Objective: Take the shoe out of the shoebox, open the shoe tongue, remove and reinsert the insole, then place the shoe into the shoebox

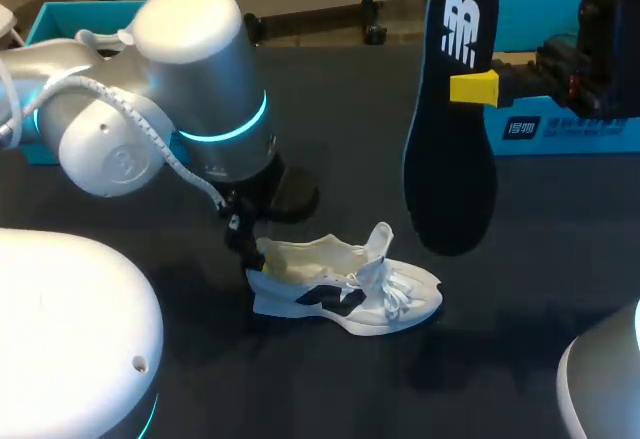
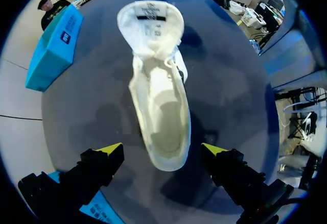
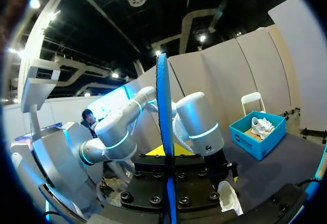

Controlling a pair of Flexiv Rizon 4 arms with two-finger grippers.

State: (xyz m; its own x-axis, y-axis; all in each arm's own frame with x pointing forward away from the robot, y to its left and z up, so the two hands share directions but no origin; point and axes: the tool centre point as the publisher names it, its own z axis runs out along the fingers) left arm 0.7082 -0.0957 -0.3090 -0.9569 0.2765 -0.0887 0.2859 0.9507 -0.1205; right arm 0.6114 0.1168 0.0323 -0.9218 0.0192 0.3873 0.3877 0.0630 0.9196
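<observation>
aloft, insole [image 1: 450, 179] pinched in right gripper [image 1: 474, 87]; below, left gripper [image 2: 162, 149] wide, astride shoe [image 2: 158, 106] heel

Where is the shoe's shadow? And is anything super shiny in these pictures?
Left wrist view: the shoe casts a soft dark shadow on the table by its heel. Head view: the left arm has a silver shell that glares white, and a dim shadow lies on the table beside the shoe. Right wrist view: the insole, seen edge-on, looks bright blue along its edge.
</observation>
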